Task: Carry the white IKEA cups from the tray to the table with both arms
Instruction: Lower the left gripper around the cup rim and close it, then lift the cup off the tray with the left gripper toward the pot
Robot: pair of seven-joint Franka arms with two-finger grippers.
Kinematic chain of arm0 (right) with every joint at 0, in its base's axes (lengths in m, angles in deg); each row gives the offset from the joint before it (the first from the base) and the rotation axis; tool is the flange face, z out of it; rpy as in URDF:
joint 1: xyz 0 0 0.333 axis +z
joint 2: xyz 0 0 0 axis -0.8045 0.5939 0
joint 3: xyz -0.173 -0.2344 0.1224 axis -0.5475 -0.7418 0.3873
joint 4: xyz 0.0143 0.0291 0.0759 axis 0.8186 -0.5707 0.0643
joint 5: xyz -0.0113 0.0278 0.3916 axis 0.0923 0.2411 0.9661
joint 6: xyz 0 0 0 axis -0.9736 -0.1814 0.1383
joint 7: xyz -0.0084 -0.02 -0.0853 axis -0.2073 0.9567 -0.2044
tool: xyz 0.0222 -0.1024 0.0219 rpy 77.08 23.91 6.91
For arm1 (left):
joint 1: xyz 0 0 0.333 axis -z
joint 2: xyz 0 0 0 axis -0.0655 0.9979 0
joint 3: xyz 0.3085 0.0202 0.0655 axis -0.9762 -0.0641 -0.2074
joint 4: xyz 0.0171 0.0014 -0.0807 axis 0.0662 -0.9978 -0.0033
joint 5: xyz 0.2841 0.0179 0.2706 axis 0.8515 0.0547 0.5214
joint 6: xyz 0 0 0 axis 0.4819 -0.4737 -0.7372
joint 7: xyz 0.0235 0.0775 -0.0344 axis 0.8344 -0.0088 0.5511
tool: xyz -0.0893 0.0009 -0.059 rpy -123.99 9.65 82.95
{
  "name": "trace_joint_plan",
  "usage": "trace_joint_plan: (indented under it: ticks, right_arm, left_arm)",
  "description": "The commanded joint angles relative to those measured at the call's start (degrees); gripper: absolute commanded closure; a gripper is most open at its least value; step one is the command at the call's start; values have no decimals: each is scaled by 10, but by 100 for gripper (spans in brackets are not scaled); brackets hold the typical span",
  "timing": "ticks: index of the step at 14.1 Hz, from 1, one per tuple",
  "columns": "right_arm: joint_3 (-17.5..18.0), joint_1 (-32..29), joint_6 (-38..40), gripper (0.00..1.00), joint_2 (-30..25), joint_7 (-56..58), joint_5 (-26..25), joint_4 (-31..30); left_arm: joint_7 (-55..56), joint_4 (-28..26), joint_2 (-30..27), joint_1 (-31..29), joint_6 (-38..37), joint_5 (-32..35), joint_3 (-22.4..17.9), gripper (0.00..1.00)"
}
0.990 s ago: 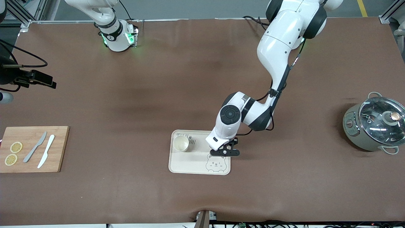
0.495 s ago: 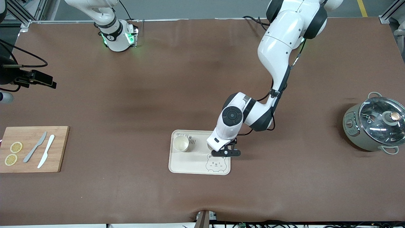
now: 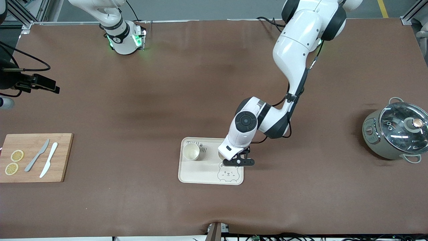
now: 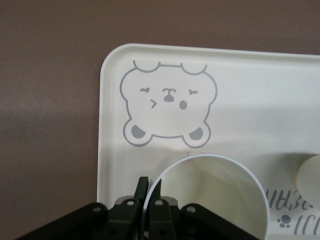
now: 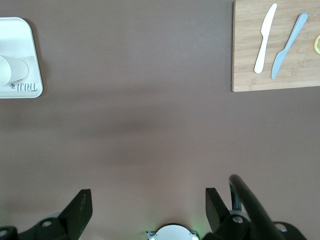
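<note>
Neither white IKEA cup off the tray [image 3: 187, 175] yet: left gripper [image 4: 150, 192] clamped on one cup's [image 4: 215, 200] rim beside the bear drawing, second cup [image 3: 191, 151] at the tray's base-side corner, right gripper [image 5: 145, 207] spread wide, waiting above bare tabletop [image 3: 133, 100]

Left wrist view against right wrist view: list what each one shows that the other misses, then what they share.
Only the left wrist view shows the left gripper shut on the rim of a white cup, and the tray's bear face. Only the right wrist view shows the right gripper open above bare table, and the cutting board with two knives. Both show the tray, its lettering and the brown table.
</note>
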Motion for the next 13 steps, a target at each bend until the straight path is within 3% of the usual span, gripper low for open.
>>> trace_joint_plan:
  ticks: [1, 8, 13]
  right_arm:
    - [-1, 0, 3, 0, -3, 4, 8, -2]
    - [-1, 5, 4, 0, 21, 7, 2, -6]
    - [-1, 1, 19, 0, 54, 7, -2, -5]
  left_arm:
    - [4, -4, -26, -1, -25, -9, -3, 100]
    - [-35, -45, -124, -24, -123, -10, -1, 100]
    - [-80, -195, -250, -34, -103, -11, -1, 100]
